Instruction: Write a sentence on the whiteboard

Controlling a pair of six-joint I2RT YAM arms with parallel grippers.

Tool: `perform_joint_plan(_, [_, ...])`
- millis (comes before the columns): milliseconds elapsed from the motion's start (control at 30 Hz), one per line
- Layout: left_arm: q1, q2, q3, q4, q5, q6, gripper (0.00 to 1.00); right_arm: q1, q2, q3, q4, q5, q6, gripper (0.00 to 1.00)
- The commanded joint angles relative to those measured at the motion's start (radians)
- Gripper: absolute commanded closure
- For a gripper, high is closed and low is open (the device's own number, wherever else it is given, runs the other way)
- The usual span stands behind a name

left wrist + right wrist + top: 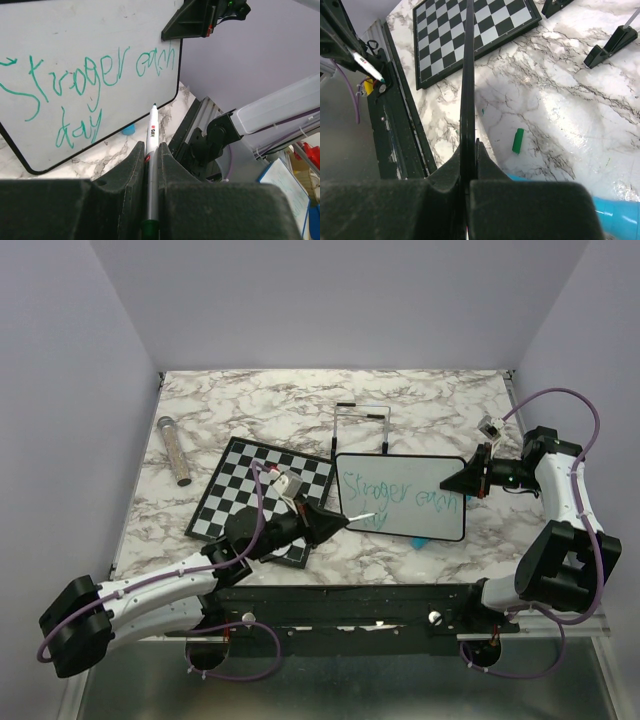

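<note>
The whiteboard (400, 495) is propped up off the marble, and my right gripper (462, 477) is shut on its right edge. In the right wrist view the board (468, 75) shows edge-on between the jaws of that gripper (469, 150). The sentence (90, 80) reads "Stroger each day" in teal-green, in two lines on the whiteboard (75, 30). My left gripper (150, 150) is shut on a grey marker (151, 135) whose uncapped tip is close to the board's lower corner. I cannot tell whether it touches. From above, the marker (362, 515) lies over the board's lower left.
A chessboard (262, 495) lies left of the whiteboard, under my left arm. A silver wire stand (362, 425) is behind the board. A green cap (518, 140) and a blue object (615, 215) lie on the marble beneath it. A grey cylinder (175, 450) rests far left.
</note>
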Motion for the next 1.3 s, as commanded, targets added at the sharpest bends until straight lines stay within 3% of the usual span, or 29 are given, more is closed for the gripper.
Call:
perform_joint_plan(0, [-0.051, 0.019, -0.02, 0.055, -0.107, 0.007, 1.0, -0.002, -0.021, -0.005, 0.029, -0.023, 0.0, 1.0])
perform_joint_plan(400, [-0.149, 0.117, -0.024, 0.19, -0.218, -0.004, 1.0, -0.002, -0.031, -0.022, 0.063, -0.029, 0.032, 1.0])
perform_joint_plan(900, [-0.193, 0.137, -0.021, 0.218, -0.322, -0.023, 1.0, 0.0, -0.056, -0.051, 0.132, -0.036, 0.096, 1.0])
perform_joint_plan(1267, [-0.203, 0.258, -0.006, 0.348, -0.336, -0.027, 1.0, 0.0, -0.074, -0.068, 0.168, -0.04, 0.13, 1.0])
